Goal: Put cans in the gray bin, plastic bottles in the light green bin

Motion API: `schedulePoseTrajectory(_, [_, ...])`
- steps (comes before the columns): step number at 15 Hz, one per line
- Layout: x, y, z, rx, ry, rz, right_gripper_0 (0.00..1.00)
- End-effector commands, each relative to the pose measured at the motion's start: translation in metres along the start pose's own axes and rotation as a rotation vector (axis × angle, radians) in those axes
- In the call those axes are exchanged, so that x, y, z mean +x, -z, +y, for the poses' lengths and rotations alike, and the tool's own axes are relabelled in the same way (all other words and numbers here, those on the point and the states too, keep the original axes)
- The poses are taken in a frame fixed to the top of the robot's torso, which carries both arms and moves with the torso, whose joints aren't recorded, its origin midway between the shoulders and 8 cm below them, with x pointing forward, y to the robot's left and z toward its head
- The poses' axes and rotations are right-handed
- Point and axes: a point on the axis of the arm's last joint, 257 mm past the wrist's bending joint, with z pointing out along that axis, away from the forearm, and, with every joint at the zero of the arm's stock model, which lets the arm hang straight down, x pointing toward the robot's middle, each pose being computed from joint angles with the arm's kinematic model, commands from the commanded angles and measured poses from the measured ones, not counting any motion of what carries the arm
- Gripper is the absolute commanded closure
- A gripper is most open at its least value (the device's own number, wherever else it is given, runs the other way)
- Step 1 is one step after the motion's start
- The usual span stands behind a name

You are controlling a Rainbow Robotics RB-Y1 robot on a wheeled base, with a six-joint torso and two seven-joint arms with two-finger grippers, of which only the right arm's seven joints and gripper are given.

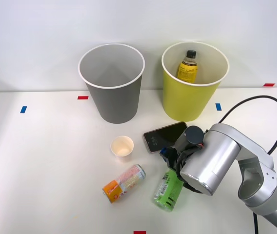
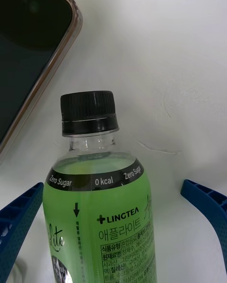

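The green bottle (image 2: 101,202) is clear plastic with a ribbed black cap (image 2: 88,107) and a see-through green printed label carrying a black band that reads "Zero Sugar" and "0 kcal". It lies on its side on the smooth white table (image 1: 41,165), just beside a dark-screened phone (image 1: 165,136) with a rounded metallic edge. The can (image 1: 123,183) also lies on its side, a short cylinder with an orange end and a pink-and-white patterned body, to the left of the green bottle and a little apart from it. A small cream paper cup (image 1: 122,146) stands upright just behind the can. The gray bin (image 1: 112,83) and the light green bin (image 1: 193,80) are tall tapered round tubs with white rims, the first gray inside and the second cream inside, standing side by side at the back of the table. The amber bottle (image 1: 188,67), black-capped with a yellow label, stands inside the light green bin.

The right gripper (image 2: 113,217) is spread wide: its blue ribbed fingers (image 2: 19,226) sit on either side of the green bottle's shoulder with table showing between each finger and the plastic, so it grasps nothing. The bottle lies between the fingers, cap pointing away from the wrist
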Motion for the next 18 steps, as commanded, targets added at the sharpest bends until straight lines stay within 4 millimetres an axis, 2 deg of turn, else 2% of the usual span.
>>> schedulePoseTrajectory(1, [-0.001,0.0,0.0,0.0,0.03,-0.018,1.0])
schedulePoseTrajectory(7, [-0.004,0.012,0.008,-0.031,0.107,-0.065,1.0])
schedulePoseTrajectory(8, [-0.01,0.017,0.007,-0.037,0.191,-0.088,1.0])
schedulePoseTrajectory(13, [-0.038,0.058,0.005,-0.064,0.611,-0.233,1.0])
schedulePoseTrajectory(18, [-0.047,0.106,0.0,-0.092,0.886,-0.414,1.0])
